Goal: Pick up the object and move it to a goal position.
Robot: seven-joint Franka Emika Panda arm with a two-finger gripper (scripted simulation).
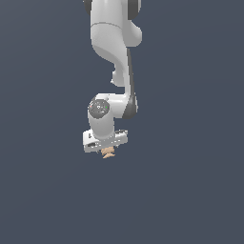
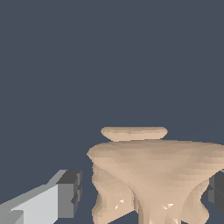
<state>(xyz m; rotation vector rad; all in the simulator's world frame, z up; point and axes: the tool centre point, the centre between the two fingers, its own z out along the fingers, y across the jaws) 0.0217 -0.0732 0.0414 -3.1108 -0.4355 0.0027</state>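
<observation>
**Peach-tan object between the gripper's fingers**

In the exterior view the white Panda arm [image 1: 114, 52] reaches down from the top of the frame, its wrist joint turned toward the camera, and ends in the gripper [image 1: 107, 148]. The white gripper body sits level and crosswise, and directly beneath it, right at the fingertips, a small part of the peach-tan object [image 1: 108, 152] pokes out. The object is tiny next to the gripper, with only a jagged lower edge showing below it.

The wrist view shows the same object [image 2: 153, 175] from close up, filling the space between the fingers. It is an irregular lump with a broad, flat upper surface, a pinched waist below it, and faceted, ragged flanks; a smaller flat lip of the same colour shows just beyond its far edge. One dark finger pad [image 2: 70, 192] on its pale grey finger stands just beside the object on one side with a thin strip of background between them; the other pad [image 2: 217, 188] is at the frame's edge against the object's opposite flank. Whether the fingers are actually pinching the object or only bracketing it cannot be told.

The background is plain dark slate-blue in both views, and no bench edge can be made out.
</observation>
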